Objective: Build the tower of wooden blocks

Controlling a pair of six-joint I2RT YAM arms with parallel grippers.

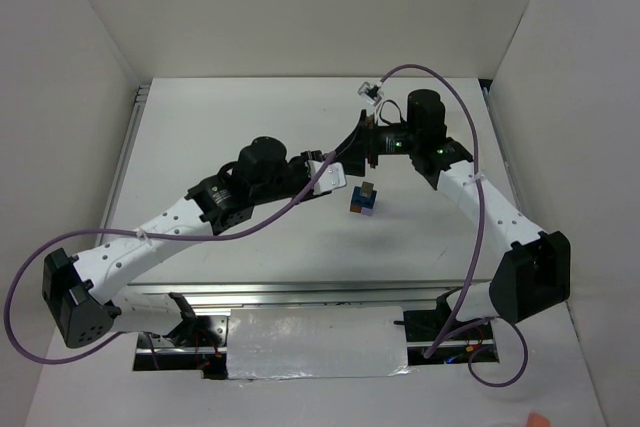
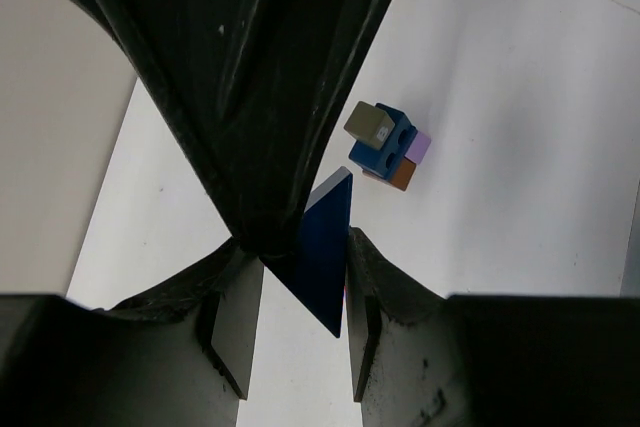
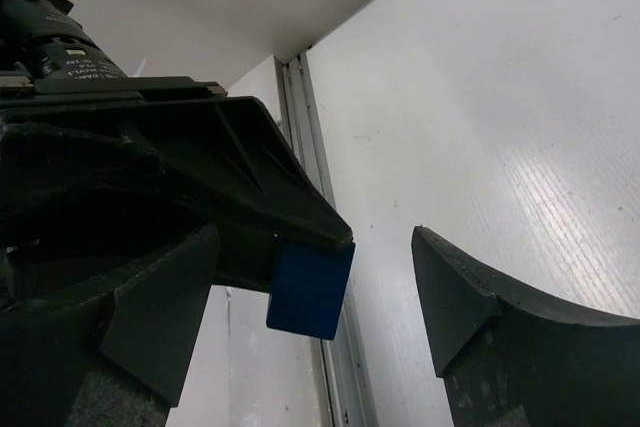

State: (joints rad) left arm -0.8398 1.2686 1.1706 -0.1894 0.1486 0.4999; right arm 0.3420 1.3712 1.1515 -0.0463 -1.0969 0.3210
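Left wrist, unlike right wrist, shows the wood block tower (image 2: 388,147) (4 colours); left gripper (image 2: 300,282) clamps blue block (image 2: 325,247), right gripper (image 3: 315,252) apart.

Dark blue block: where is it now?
The dark blue block is pinched in the left gripper, left of the wood block tower in the top view; the right gripper's open fingers flank it.

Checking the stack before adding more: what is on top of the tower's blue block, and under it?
A grey block sits on the blue block. Beneath it, a lavender block and a brown-orange block peek out; the blue block covers most of them.
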